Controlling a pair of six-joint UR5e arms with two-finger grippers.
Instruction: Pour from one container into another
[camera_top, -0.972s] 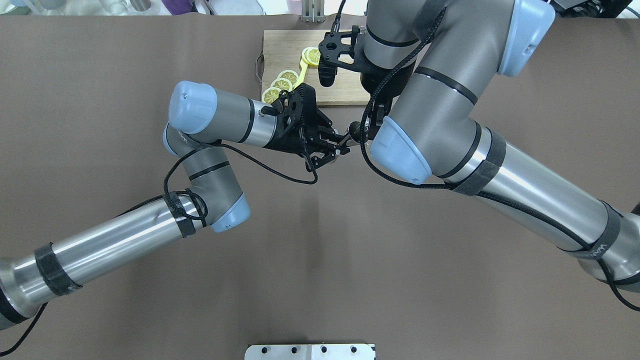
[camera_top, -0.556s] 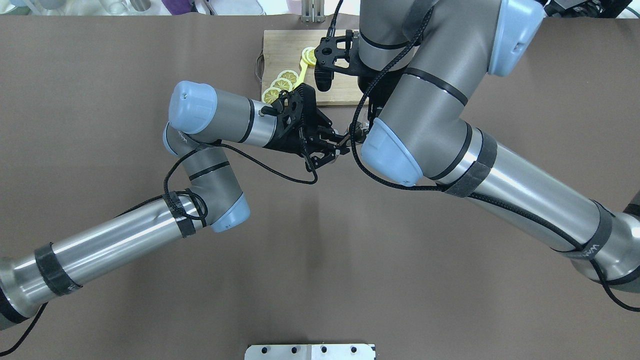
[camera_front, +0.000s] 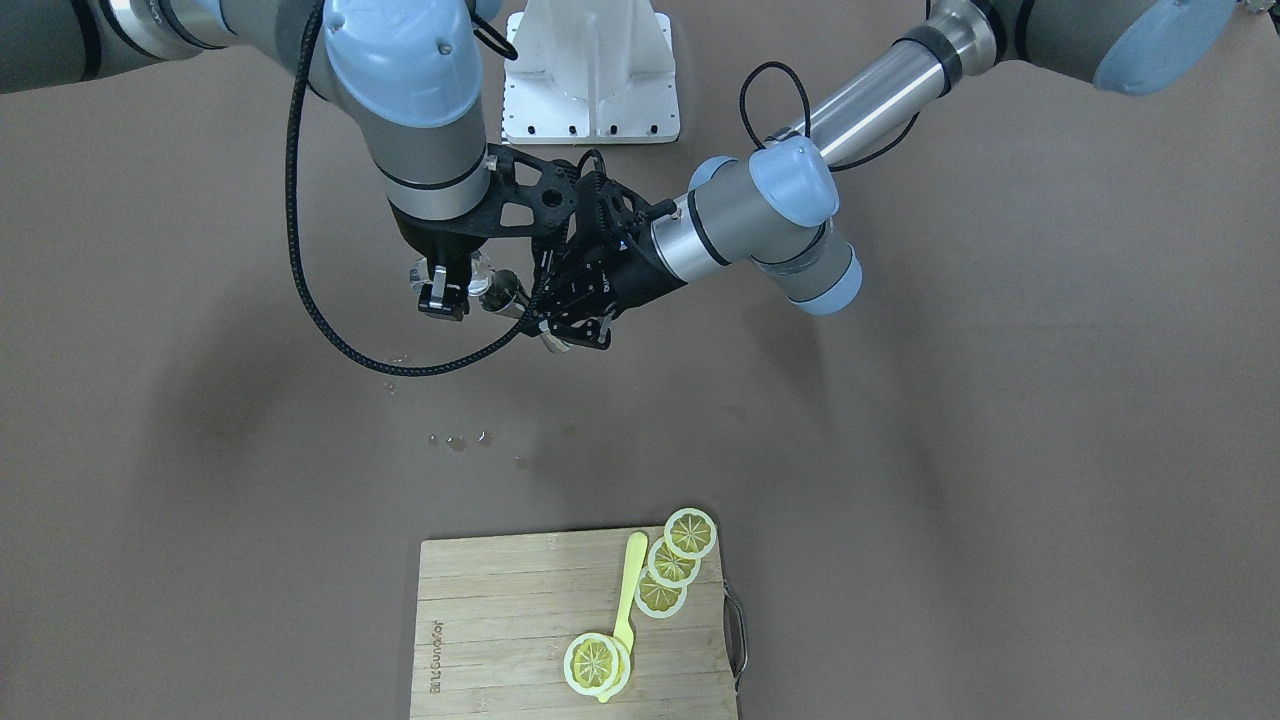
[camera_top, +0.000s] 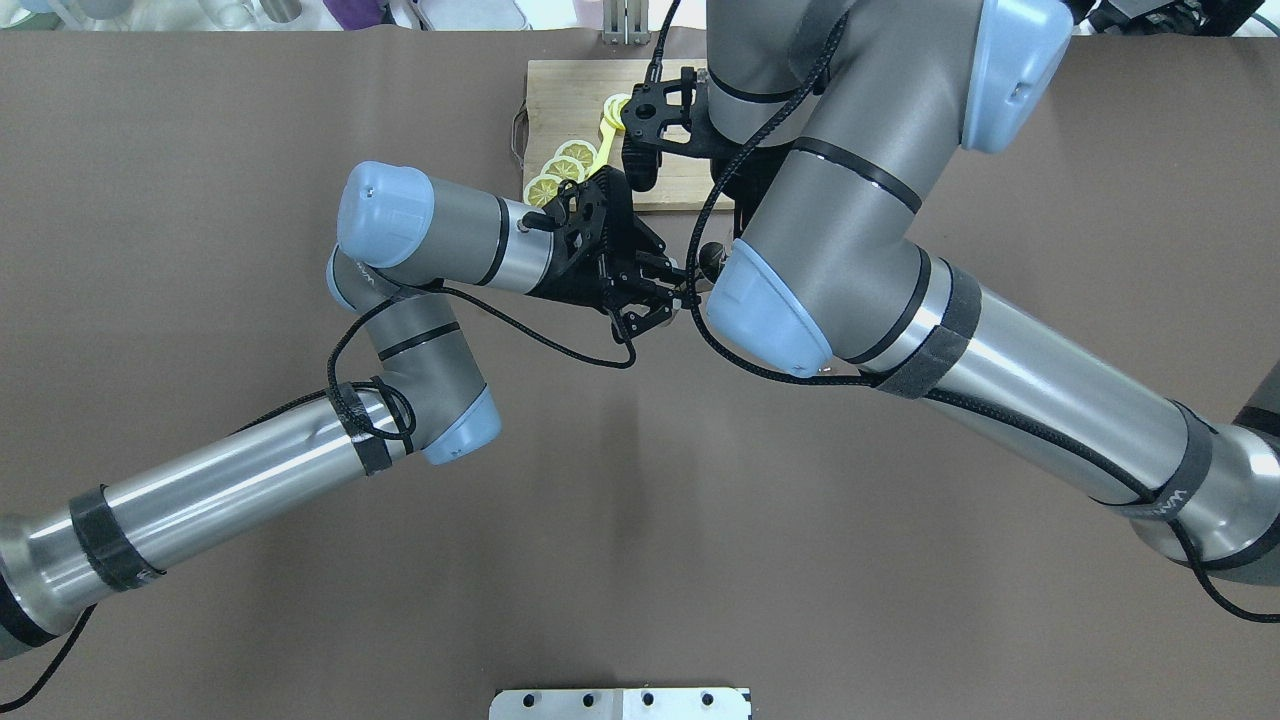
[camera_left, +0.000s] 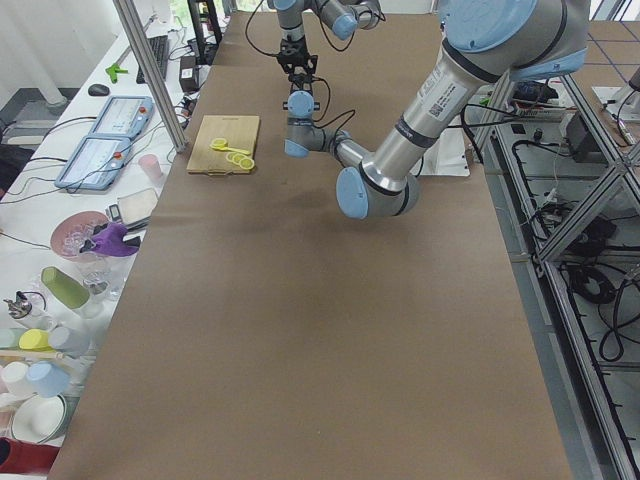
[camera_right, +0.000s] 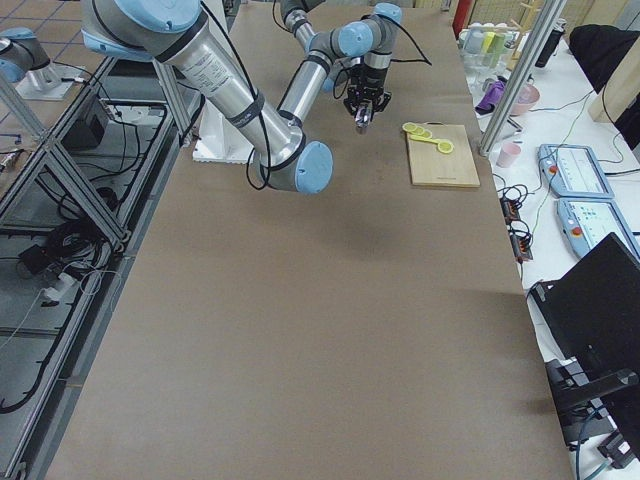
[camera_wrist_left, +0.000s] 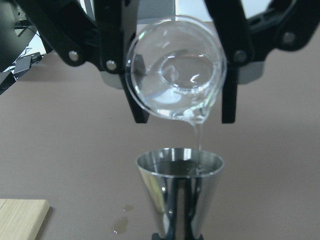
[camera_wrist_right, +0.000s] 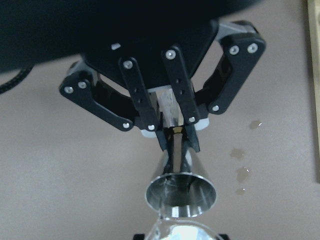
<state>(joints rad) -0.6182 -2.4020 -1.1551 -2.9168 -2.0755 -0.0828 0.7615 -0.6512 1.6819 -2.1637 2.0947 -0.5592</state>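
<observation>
Since a second ago, the right arm (camera_top: 1000, 350) has been shifted toward 9 o'clock in the overhead view, and its blue joint cap has been brought closer to the left tool (camera_wrist_right: 175, 135). The left arm (camera_top: 220, 490) has been kept in place.

Two tools are counted, both held above the brown worktop (camera_top: 640, 500). The right tool (camera_wrist_left: 182, 102) is clamped on the one small clear thick-based drinking glass (camera_wrist_left: 175, 67), which is tipped with its mouth toward the left wrist camera. A thin clear stream is seen falling from its lip at 6 o'clock into the one shiny grey-steel hourglass-shaped jigger (camera_wrist_left: 180, 185) just below. The jigger is held upright, with the left tool closed on its narrow waist.

Several small drops (camera_front: 455, 441) are seen on the worktop near the tools. One rectangular pale wooden cutting board (camera_front: 500, 620) lies well apart, at 12 o'clock of the tools in the overhead view. Four yellow lemon slices (camera_front: 690, 532) and one yellow spoon (camera_front: 630, 580) are counted on it.
</observation>
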